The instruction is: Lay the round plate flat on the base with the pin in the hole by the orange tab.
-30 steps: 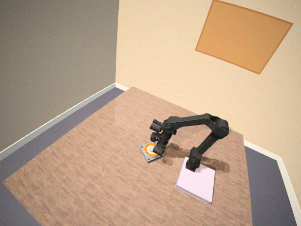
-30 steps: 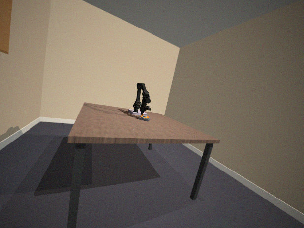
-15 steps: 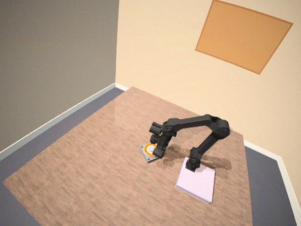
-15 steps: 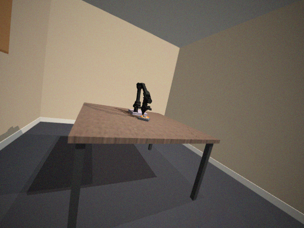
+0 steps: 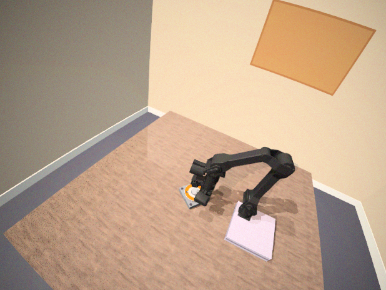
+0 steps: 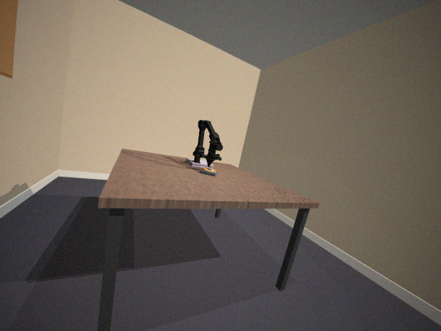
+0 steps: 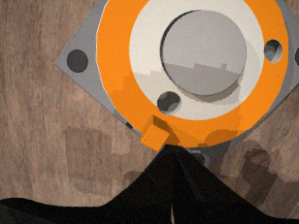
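With its two fingers pressed together on nothing, our claw [image 7: 173, 209] sits at the bottom centre of the wrist view, its closed tip right against the small orange tab [image 7: 156, 134] that juts from the lower edge of the round plate [image 7: 122, 46]. We read this as a push on the tab, not a grip.

The plate fills the upper half of the wrist view, threaded on the grey post [image 7: 203, 52] at its middle, over the grey base [image 7: 80, 73], whose corners poke out at the left and the right edge. The hole nearest the tab [image 7: 169, 102] lies just above and right of it; we cannot make out the pin in it or anywhere else, and we cannot tell from here whether the plate lies flat or tilted. So we judge the turning as under way and unconfirmed: seating the hole over the pin, then drawing the claw clear of the tab, is left.

In the top view the plate [image 5: 189, 191] sits centre frame beside the claw [image 5: 201, 197].

We count one claw, one plate, one tab, one post and one base; two dark holes show on the plate, and two more on the base's corners.
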Motion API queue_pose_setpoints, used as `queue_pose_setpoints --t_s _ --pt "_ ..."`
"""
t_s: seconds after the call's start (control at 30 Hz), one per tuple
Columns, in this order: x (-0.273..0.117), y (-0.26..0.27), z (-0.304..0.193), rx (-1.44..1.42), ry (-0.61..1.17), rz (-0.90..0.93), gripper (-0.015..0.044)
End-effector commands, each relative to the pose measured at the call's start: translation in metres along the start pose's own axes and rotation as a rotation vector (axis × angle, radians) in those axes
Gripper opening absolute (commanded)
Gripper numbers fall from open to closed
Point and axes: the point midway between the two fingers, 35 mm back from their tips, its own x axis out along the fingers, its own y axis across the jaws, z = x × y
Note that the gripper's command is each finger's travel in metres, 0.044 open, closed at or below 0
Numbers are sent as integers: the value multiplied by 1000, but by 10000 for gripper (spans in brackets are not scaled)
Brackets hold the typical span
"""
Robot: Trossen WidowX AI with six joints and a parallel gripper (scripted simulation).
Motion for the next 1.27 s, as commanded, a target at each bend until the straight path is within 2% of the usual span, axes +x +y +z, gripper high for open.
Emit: queue_pose_setpoints --t_s 0.0,0.3,0.63,1.23 --pt "0 4 1 4 1 3 0" --pt "0 8 3 4 1 4 0" --pt "-44 6 1 4 1 4 0" --pt "-36 6 2 -1 0 1 0"
